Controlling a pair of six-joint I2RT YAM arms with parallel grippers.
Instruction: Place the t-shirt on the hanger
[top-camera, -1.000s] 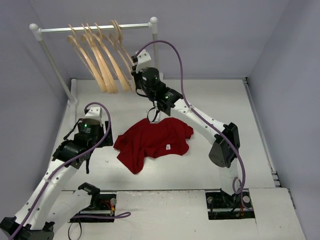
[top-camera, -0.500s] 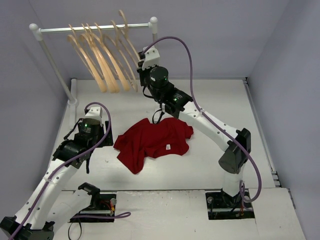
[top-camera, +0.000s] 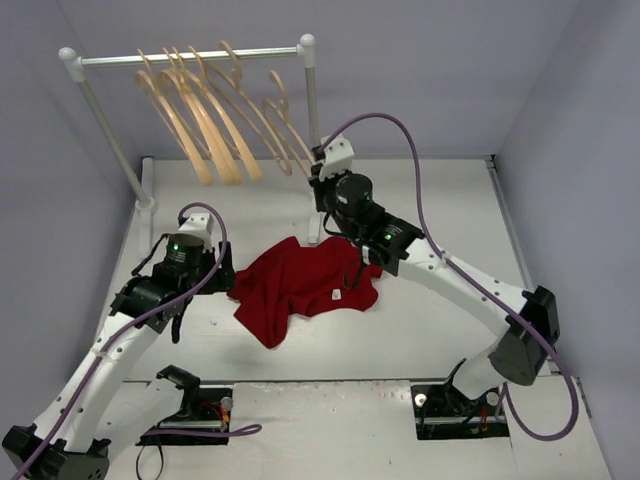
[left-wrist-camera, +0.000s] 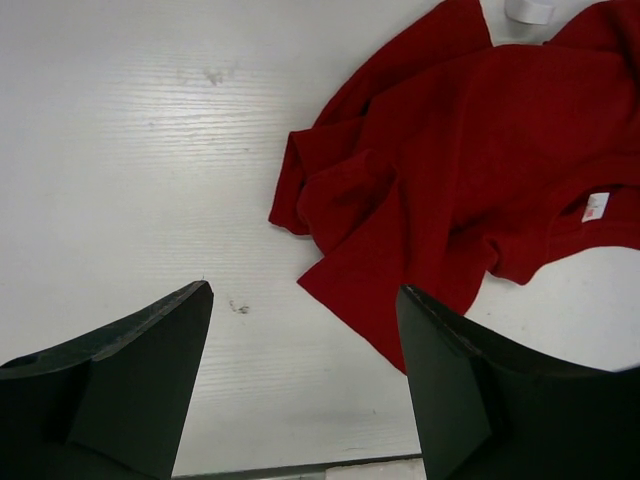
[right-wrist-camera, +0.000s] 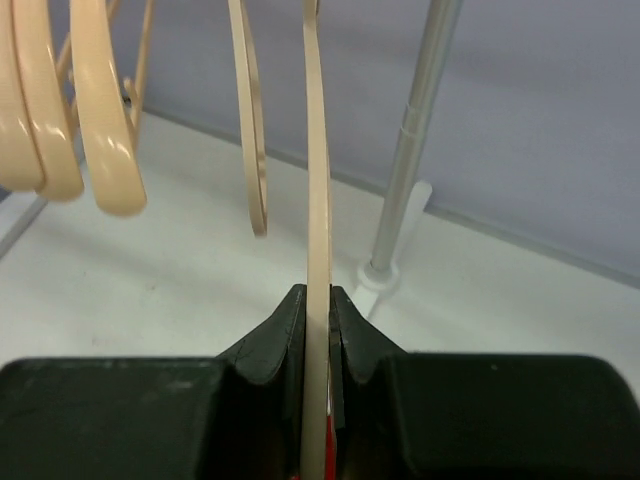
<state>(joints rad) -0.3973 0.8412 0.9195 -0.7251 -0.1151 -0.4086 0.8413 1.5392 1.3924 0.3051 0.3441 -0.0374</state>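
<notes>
The right jaws pinch a thin pale bent-wood hanger; the left jaws gape wide beside the crumpled dark-red cloth t-shirt.

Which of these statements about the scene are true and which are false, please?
1. The right gripper is shut on the hanger. True.
2. The left gripper holds the t-shirt. False: it is open and grips nothing.
3. The t-shirt lies crumpled on the table. True.
4. The rail stand carries no hangers. False: several other hangers hang on it.
</notes>
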